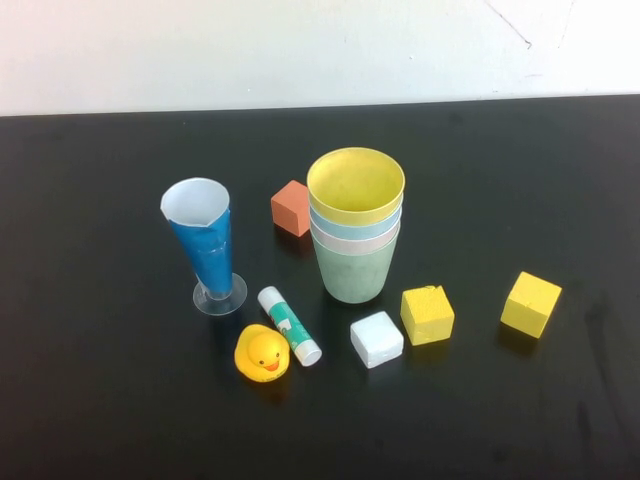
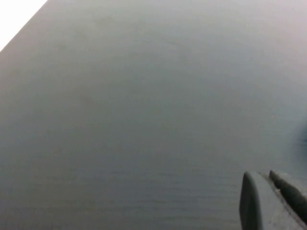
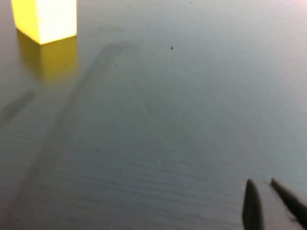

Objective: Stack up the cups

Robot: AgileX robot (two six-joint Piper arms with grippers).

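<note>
The cups stand nested in one upright stack at the middle of the black table [image 1: 100,400]. The green cup [image 1: 355,272] is at the bottom, then the pink cup [image 1: 345,241], the light blue cup [image 1: 340,224] and the yellow cup [image 1: 356,185] on top. Neither arm shows in the high view. My left gripper [image 2: 260,175] hangs shut over bare table with nothing in it. My right gripper [image 3: 261,182] is shut and empty too, above bare table some way from a yellow cube [image 3: 45,19].
A tall blue cone glass [image 1: 207,245] stands left of the stack, an orange cube [image 1: 291,208] behind it. In front lie a glue stick [image 1: 289,325], a rubber duck [image 1: 263,353], a white cube [image 1: 377,339] and two yellow cubes [image 1: 427,314] [image 1: 530,303].
</note>
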